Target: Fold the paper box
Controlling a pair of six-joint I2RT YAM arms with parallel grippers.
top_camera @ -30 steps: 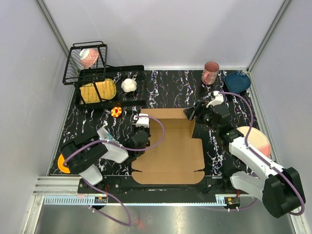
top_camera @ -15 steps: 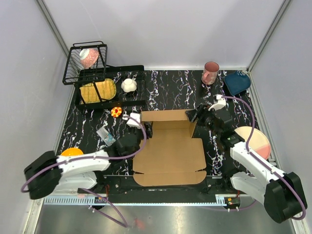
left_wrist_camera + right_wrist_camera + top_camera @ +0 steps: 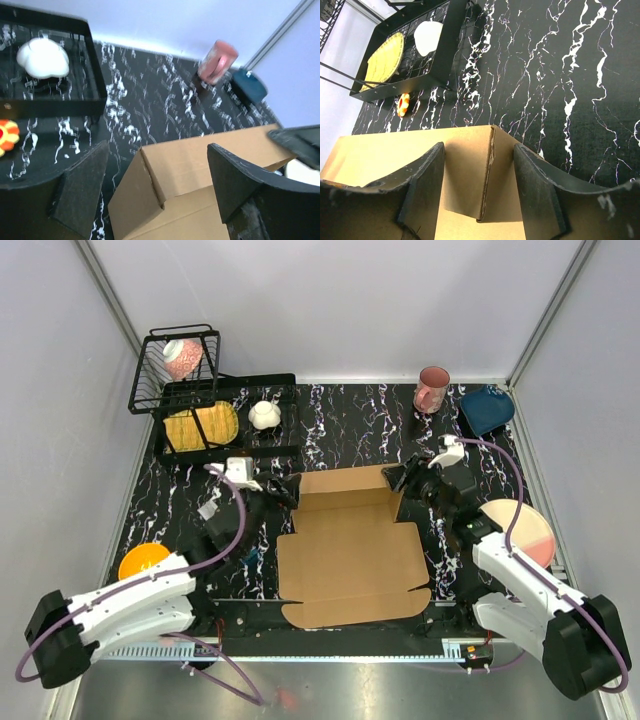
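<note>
Paper box [image 3: 350, 560] laid at centre of black marbled desk [image 3: 350, 425]; plain brown cardboard; base flat, far wall stood upright, side flaps bent at both far corners; near flaps flat on desk. Left gripper [image 3: 288, 490] placed at far-left corner; jaws spread wide, corner seen between them in wrist view, nothing grasped. Right gripper [image 3: 402, 478] set at far-right corner; jaws parted, corner fold straddled, not clamped. Black dish rack [image 3: 250, 451] with yellow plate [image 3: 200, 426] seen far left; pink cup [image 3: 432, 390] far right.
</note>
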